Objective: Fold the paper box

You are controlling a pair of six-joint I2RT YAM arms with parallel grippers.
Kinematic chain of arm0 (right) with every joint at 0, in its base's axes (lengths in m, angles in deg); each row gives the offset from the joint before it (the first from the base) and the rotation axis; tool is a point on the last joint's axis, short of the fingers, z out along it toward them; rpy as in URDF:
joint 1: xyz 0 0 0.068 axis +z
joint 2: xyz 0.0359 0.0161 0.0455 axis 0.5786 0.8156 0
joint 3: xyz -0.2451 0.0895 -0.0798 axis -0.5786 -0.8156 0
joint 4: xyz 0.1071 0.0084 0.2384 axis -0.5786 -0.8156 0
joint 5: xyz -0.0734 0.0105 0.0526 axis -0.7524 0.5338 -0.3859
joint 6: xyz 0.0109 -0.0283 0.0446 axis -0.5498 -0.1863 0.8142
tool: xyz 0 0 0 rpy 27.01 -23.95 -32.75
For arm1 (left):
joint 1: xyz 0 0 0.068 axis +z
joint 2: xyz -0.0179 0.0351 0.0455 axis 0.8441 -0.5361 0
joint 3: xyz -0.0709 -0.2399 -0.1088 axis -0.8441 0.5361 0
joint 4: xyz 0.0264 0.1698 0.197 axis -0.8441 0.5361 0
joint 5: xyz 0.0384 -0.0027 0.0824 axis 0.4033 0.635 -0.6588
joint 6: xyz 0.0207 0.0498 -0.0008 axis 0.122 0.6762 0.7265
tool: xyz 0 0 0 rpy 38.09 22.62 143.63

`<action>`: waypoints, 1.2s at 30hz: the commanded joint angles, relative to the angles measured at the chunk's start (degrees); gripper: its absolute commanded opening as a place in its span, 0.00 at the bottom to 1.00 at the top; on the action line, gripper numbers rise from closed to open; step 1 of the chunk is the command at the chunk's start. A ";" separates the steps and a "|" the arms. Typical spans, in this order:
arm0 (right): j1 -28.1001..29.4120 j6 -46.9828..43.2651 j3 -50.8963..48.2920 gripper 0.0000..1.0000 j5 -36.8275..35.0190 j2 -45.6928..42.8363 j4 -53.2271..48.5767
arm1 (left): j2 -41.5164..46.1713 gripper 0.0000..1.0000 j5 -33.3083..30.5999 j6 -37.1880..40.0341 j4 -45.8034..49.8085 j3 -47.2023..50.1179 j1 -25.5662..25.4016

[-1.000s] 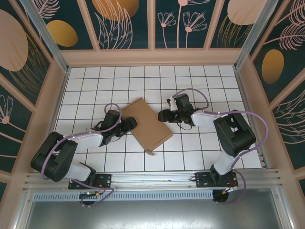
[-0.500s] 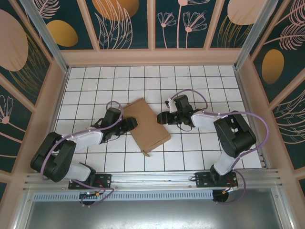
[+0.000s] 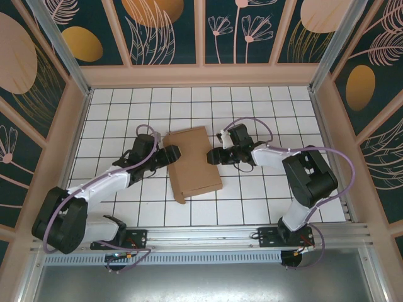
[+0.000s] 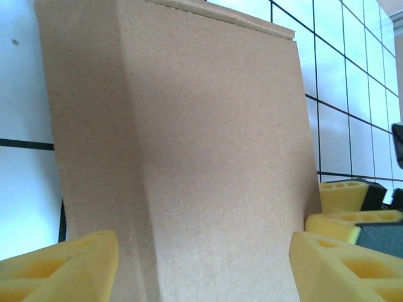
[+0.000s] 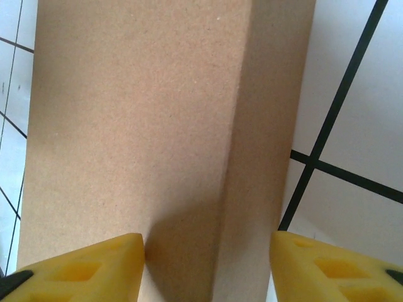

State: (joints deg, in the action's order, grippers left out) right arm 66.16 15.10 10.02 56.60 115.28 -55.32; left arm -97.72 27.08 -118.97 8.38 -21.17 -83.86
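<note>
The tiled table (image 3: pixel 126 107) carries the box (image 3: pixel 194 162) at its middle, long axis running near to far. My left claw (image 3: pixel 170 154) and right claw (image 3: pixel 215 155) flank it equally close, jaws wide astride its edges. I cannot tell if they pinch.

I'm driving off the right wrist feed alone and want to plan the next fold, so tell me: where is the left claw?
Observer: Seen from above, the left claw is at the paper box's left edge, opposite your right claw on the right edge.
Operator: Is it clamped on?
Observer: In the left wrist view its pads stand apart, with the cardboard between and beyond them. I cannot tell whether they touch it.
Operator: Any loose flap?
Observer: From above, a small tab sticks out at the box's near left corner.
</note>
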 commanded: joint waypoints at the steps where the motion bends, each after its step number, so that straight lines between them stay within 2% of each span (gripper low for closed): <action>1: -1.73 0.02 0.28 0.51 -0.14 3.22 0.76 | 1.58 0.72 -2.23 0.49 2.41 3.38 0.53; 5: -3.08 1.96 -2.20 0.46 1.10 5.17 3.74 | -0.63 0.73 0.34 -1.70 -2.28 5.98 0.62; 12: -8.31 9.29 -9.94 0.38 11.21 6.46 14.38 | -8.15 0.74 4.38 -3.29 -9.62 4.53 0.71; 18: -9.19 8.24 -11.26 0.36 10.01 7.85 13.77 | -11.27 0.74 4.98 -4.42 -13.95 4.27 0.90; 23: -9.67 7.61 -11.05 0.34 7.40 8.30 12.27 | -13.96 0.75 8.36 -6.06 -22.47 5.54 0.98; 30: -11.34 10.71 -13.59 0.31 11.07 9.02 17.35 | -19.61 0.77 14.58 -12.89 -38.28 9.20 1.06; 36: -11.55 11.19 -14.34 0.31 12.30 10.85 19.36 | -21.36 0.77 19.30 -15.91 -46.51 9.91 0.98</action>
State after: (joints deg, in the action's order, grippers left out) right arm 55.52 25.86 -0.86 75.81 121.60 -27.04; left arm -117.91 41.24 -131.91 -30.90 -12.08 -82.31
